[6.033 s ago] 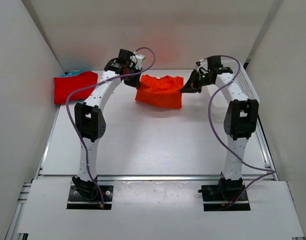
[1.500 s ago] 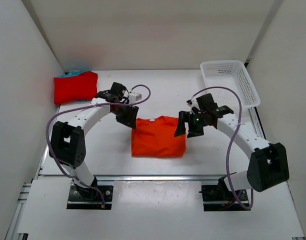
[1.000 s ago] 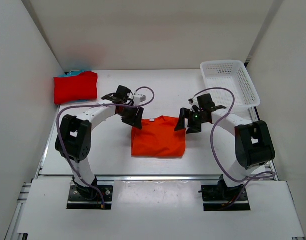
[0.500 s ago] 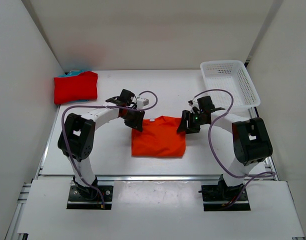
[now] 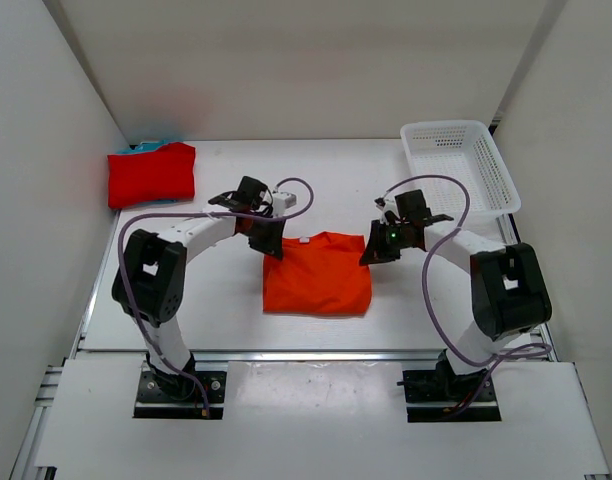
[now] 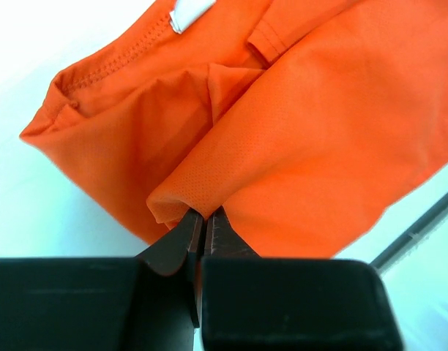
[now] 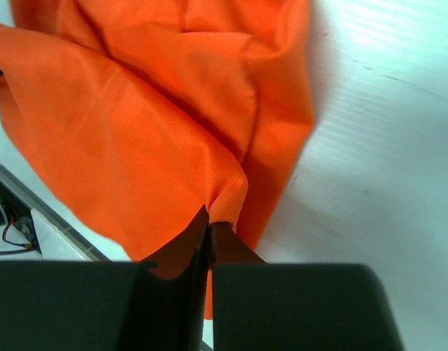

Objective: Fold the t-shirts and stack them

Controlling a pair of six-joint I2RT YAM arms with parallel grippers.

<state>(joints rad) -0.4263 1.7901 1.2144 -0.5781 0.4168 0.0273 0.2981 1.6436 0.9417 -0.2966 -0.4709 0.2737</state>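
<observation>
The orange t-shirt (image 5: pixel 318 273) lies folded on the table between both arms, its collar tag toward the back. My left gripper (image 5: pixel 271 243) is shut on a pinched fold at its far left corner; the cloth (image 6: pixel 282 139) bunches up above the closed tips (image 6: pixel 204 217). My right gripper (image 5: pixel 372 250) is shut on the far right corner, with a small hump of orange fabric (image 7: pixel 136 146) caught at its tips (image 7: pixel 210 221). A folded red t-shirt (image 5: pixel 151 173) sits at the back left, lying on a teal-blue one whose edge (image 5: pixel 151 146) peeks out behind.
A white mesh basket (image 5: pixel 458 163) stands at the back right, just beyond the right arm. White walls close in the table at the left, back and right. A metal rail (image 5: pixel 306 353) runs along the near edge.
Both grippers came down onto the orange t-shirt's far corners and closed on the cloth; a second ago they hovered open beside it. The shirt itself has stayed flat.
</observation>
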